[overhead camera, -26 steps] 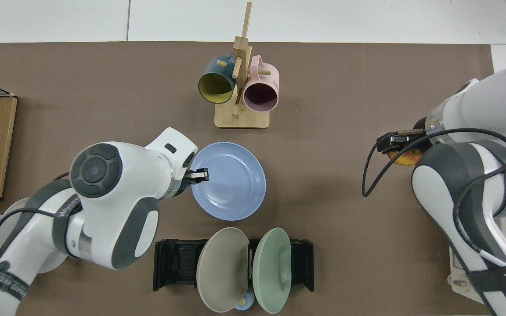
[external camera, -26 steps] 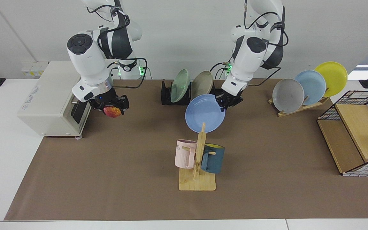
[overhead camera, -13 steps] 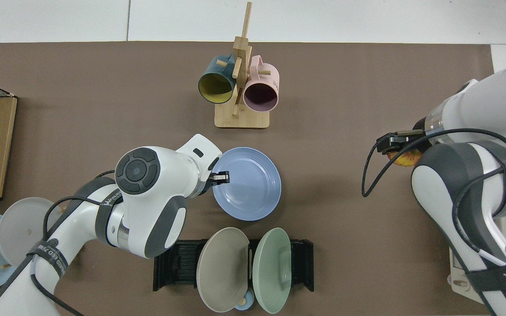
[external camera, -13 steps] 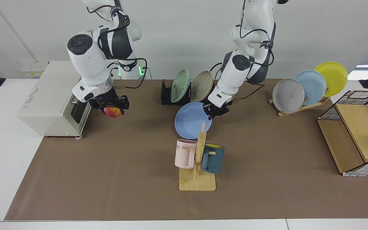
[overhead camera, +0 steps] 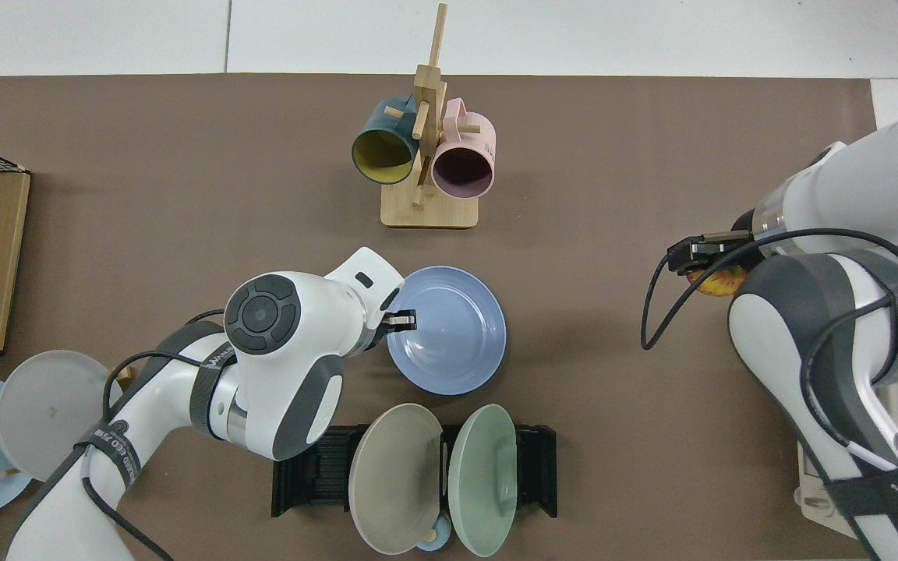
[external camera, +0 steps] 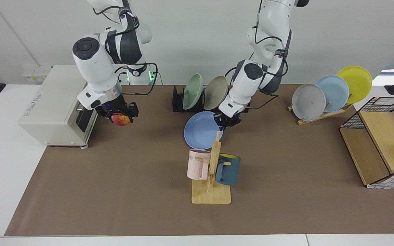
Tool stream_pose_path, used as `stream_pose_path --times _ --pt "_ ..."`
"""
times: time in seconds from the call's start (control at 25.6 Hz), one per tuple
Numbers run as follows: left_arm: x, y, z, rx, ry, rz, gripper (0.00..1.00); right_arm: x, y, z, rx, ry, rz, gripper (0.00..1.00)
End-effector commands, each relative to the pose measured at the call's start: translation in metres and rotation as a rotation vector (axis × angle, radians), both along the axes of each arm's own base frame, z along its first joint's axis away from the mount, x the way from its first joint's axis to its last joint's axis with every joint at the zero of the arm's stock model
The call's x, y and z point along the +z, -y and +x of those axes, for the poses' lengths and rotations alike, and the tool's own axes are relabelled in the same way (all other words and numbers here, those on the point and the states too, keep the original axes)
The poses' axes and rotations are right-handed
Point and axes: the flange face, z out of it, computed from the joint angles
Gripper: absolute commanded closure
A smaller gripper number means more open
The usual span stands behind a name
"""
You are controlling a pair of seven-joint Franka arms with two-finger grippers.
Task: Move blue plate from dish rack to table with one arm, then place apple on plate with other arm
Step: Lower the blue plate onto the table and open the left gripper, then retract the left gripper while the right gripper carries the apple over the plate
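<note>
Apple (external camera: 120,119), red with yellow patches, hangs pinched in the right tool (external camera: 120,117) above the brown mat, just beside the cream appliance (external camera: 55,106) at the facing view's left side; the top view shows only a sliver of it (overhead camera: 718,281) under that arm's wrist. Toward the middle, the black dish rack (external camera: 180,99) holds a green plate (external camera: 192,91) and a beige plate (external camera: 216,88) upright. In front of it the blue plate (external camera: 201,130) lies low and nearly flat over the tabletop (external camera: 115,177); whether it touches I cannot tell. The left tool (external camera: 227,121) pinches its rim, seen from above (overhead camera: 396,319) at the plate's edge (overhead camera: 449,331). A wooden mug tree (external camera: 212,171) stands nearer the camera with two mugs.
</note>
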Motion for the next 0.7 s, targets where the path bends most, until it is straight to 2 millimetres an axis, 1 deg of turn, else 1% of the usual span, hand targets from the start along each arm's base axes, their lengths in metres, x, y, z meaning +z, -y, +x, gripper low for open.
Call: stream_pose_path --times 0.0,0.04,0.08,0.12,0.16,0.23,0.35,0.39,0.43,0.51,0.59,0.63,0.66 --pt "-0.002 0.000 0.003 0.014 0.031 -0.016 1.00 -0.001 0.001 -0.001 -0.011 0.008 0.006 0.98" --pt "-0.003 -0.001 0.003 0.003 0.034 -0.014 0.89 -0.001 0.001 -0.001 -0.011 0.008 0.006 0.98" --pt "-0.003 -0.001 0.003 0.001 0.034 -0.014 0.70 -0.002 0.001 0.000 -0.011 0.006 0.006 0.98" --pt "-0.004 -0.001 0.003 0.001 0.033 -0.013 0.57 -0.002 0.001 0.000 -0.011 0.006 0.006 0.98" --pt "-0.004 -0.001 0.003 0.001 0.033 -0.013 0.50 -0.002 0.001 0.000 -0.011 0.006 0.006 0.98" --pt "-0.004 -0.004 0.004 0.005 0.029 -0.011 0.39 -0.003 0.001 0.000 -0.009 0.006 0.006 0.98" --pt "-0.005 -0.010 0.007 0.015 0.022 -0.006 0.27 -0.004 0.000 0.000 -0.008 0.005 0.006 0.98" --pt "-0.005 -0.014 0.009 0.022 0.019 -0.004 0.19 -0.004 0.000 0.000 -0.008 0.005 0.006 0.98" --pt "-0.005 -0.017 0.010 0.028 0.018 -0.003 0.16 -0.004 -0.001 0.000 -0.007 0.004 0.007 0.98" --pt "-0.003 -0.022 0.013 0.032 0.008 0.006 0.16 -0.004 -0.001 0.000 -0.007 0.005 0.007 0.98" --pt "0.007 -0.031 0.018 0.016 0.006 0.046 0.13 -0.004 -0.002 0.000 -0.007 0.004 0.007 0.98" --pt "0.012 -0.036 0.021 0.005 -0.003 0.073 0.10 -0.005 -0.003 0.000 -0.005 0.001 0.007 0.98" --pt "0.017 -0.037 0.020 -0.023 -0.020 0.110 0.07 -0.005 -0.003 0.000 -0.005 0.001 0.007 0.98"
